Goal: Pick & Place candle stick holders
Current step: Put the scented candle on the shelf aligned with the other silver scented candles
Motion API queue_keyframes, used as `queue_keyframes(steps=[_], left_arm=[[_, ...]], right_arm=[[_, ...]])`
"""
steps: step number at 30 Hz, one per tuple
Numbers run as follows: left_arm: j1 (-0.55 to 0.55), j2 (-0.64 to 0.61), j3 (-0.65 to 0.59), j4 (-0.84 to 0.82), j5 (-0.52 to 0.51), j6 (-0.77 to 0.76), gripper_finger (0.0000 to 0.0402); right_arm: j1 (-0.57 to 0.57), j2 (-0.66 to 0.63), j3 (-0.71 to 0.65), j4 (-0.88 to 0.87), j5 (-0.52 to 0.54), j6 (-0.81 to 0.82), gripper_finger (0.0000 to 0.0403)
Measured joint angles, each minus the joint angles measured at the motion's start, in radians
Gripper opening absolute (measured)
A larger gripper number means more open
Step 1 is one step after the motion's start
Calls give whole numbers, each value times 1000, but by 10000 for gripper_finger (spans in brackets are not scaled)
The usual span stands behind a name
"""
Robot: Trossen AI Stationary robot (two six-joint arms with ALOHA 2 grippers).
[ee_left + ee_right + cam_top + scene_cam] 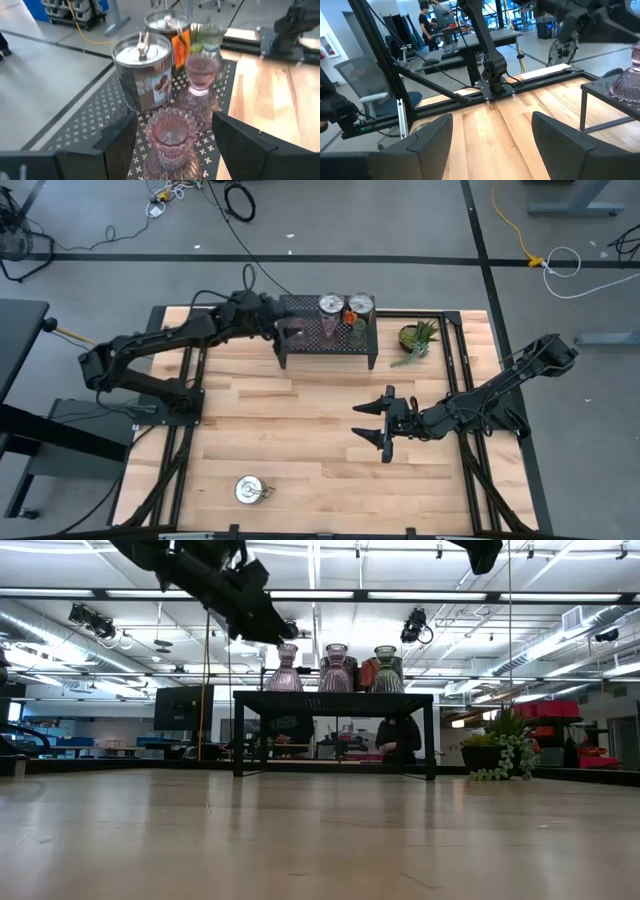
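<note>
Left gripper [172, 137], jaws apart, straddles the nearest pink ribbed glass holder [171, 134] on the black mesh rack [95, 117]: fragile, slippery, best gripped at its waist. Right gripper [378, 423] waits, jaws apart, off the rack.

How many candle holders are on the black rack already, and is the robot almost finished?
Three sit on the black rack: two pink glass ones and a green glass one. The left pincer is open around the nearest pink one. One silver canister lies on the table, but no holder looks left. The right pincer waits open.
</note>
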Motion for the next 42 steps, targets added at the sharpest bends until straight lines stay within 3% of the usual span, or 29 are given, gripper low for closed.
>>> queue_keyframes(steps=[7,13,17,22,30,38,42], left_arm=[[-15,-124,0,-155,38,-4,259],[-77,-272,0,-514,134,-88,259],[-175,-363,0,-736,123,-205,259],[-367,-459,-2,-877,66,-398,259],[-732,-539,-55,-905,-101,-767,259],[-1087,-434,-56,-911,-306,-1114,258],[-1227,-338,-56,-908,-352,-1274,258]], right_arm=[[0,0,0,-1,0,1,269],[0,0,0,-3,0,4,269],[0,0,0,-3,0,4,269],[0,0,0,-1,0,4,269],[0,0,0,0,0,11,269],[1,0,0,0,0,12,269],[1,0,0,0,-1,26,269]])
